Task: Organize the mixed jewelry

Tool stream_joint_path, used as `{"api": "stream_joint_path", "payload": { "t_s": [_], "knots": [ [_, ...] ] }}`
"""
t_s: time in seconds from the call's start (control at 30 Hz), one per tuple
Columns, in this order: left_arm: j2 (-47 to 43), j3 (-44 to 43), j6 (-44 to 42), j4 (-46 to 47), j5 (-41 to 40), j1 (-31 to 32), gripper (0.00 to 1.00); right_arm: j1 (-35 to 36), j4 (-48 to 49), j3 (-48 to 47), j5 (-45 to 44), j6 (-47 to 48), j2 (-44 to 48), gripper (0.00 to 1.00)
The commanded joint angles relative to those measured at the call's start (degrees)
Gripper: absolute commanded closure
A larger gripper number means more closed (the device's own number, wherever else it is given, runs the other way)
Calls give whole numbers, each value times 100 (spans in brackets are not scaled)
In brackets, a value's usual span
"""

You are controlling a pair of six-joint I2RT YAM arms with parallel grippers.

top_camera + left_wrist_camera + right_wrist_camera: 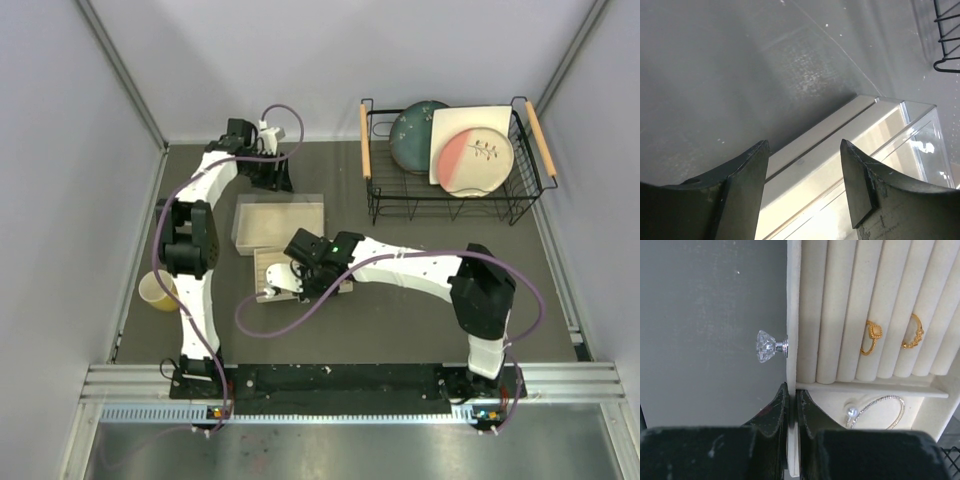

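Note:
In the right wrist view two gold rings [872,337] [913,331] sit in the slots of the beige tray [793,315]. A thin silver bracelet hoop [885,398] with a pearl [852,412] lies in the compartment below them. My right gripper [792,387] is shut on the tray's front wall, just below its crystal knob [766,346]. From above, the right gripper [283,285] is at the tray [270,262]. My left gripper [270,175] is open and empty at the back, its jaws [805,150] wide apart over the clear-lidded box [900,145].
A clear-lidded beige box [280,222] lies just behind the tray. A yellow cup [157,290] stands at the left edge. A black wire dish rack [450,160] with plates is at the back right. Grey walls close in both sides.

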State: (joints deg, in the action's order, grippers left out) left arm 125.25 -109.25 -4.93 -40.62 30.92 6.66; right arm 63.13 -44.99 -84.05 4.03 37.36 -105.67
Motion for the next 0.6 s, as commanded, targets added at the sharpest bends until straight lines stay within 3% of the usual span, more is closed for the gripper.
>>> {"api": "stream_joint_path", "payload": {
  "t_s": [0.0,0.57],
  "knots": [
    [52,141,-131,45,301,134,36,208,175,-463,-210,-106,-129,100],
    [-212,352,-34,186,152,187,37,1165,175,-1201,-1255,-1038,-630,100]
  ]
}}
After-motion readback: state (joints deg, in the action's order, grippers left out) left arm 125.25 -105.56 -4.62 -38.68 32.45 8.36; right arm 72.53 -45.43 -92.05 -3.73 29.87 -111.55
